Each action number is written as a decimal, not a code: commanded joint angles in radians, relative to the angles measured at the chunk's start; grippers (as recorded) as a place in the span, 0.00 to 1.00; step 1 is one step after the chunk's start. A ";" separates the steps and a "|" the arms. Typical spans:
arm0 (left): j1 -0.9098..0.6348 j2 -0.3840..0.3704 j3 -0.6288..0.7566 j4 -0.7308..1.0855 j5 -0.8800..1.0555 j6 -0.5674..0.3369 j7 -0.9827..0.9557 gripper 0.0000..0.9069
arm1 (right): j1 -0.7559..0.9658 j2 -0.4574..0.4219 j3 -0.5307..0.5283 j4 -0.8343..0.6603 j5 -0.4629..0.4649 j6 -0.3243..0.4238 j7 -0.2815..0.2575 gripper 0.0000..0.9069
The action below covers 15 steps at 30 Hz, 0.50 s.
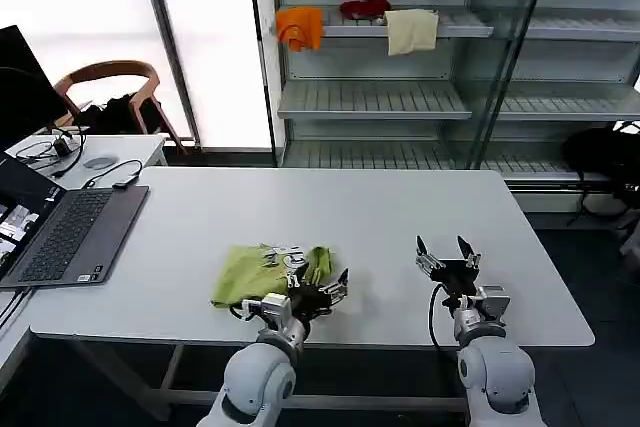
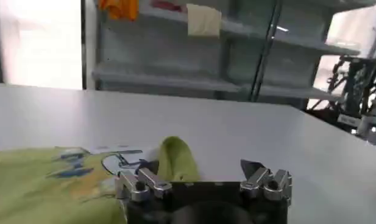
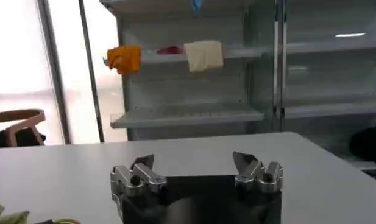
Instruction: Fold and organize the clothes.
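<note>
White tabletop [image 1: 400, 217] in front of open metal shelving [image 1: 400, 97], with a laptop [image 1: 70, 232] at the robot's far left. On the near part of the table, toward the robot's left, lies the lime yellow-green T-shirt [image 1: 250, 272], already gathered into a compact, uneven bundle; a printed patch faces up and one rounded fold of fabric stands proud at its right-hand edge [image 2: 175, 157]. The cloth looks thin, light and limp: it will likely sag and slide open when lifted, so a pinch through a doubled fold or along an outer edge should hold better than a grip on the loose middle. The left gripper [image 1: 318, 292] sits low at the bundle's right-hand edge, fingers spread; both fingers are in the air, clear of the standing fold, and nothing is clamped. The right gripper [image 1: 448, 252] hovers over bare table well apart from the shirt, its fingers [image 3: 136, 173] likewise spread and empty. Orange, red and cream cloths [image 1: 355, 22] hang on an upper shelf.
</note>
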<state>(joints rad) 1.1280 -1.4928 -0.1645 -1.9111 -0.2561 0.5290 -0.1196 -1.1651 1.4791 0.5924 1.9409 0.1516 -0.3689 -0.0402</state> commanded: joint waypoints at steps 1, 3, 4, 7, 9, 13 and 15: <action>0.011 0.162 -0.312 -0.162 -0.099 -0.028 0.062 1.00 | 0.001 -0.003 -0.001 0.004 0.000 -0.004 -0.001 1.00; 0.019 0.222 -0.389 -0.136 -0.113 -0.015 0.098 1.00 | 0.001 -0.005 -0.003 0.003 0.000 -0.005 -0.001 1.00; 0.029 0.245 -0.409 -0.122 -0.123 -0.014 0.113 1.00 | 0.002 -0.005 -0.004 0.002 0.000 -0.005 -0.002 1.00; 0.042 0.281 -0.431 -0.067 -0.126 0.002 0.128 1.00 | 0.007 -0.007 -0.006 -0.002 -0.001 -0.006 -0.002 1.00; 0.055 0.286 -0.424 -0.048 -0.126 0.005 0.136 1.00 | 0.010 -0.010 -0.009 -0.006 -0.003 -0.009 -0.001 1.00; 0.067 0.248 -0.392 -0.024 -0.093 0.002 0.143 1.00 | 0.013 -0.008 -0.012 -0.002 -0.005 -0.022 0.000 1.00; 0.067 0.232 -0.374 -0.009 -0.077 -0.001 0.142 1.00 | 0.013 -0.009 -0.014 -0.001 -0.008 -0.024 0.001 1.00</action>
<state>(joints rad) 1.1728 -1.3077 -0.4504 -1.9670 -0.3404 0.5280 -0.0249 -1.1534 1.4704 0.5790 1.9390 0.1452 -0.3871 -0.0405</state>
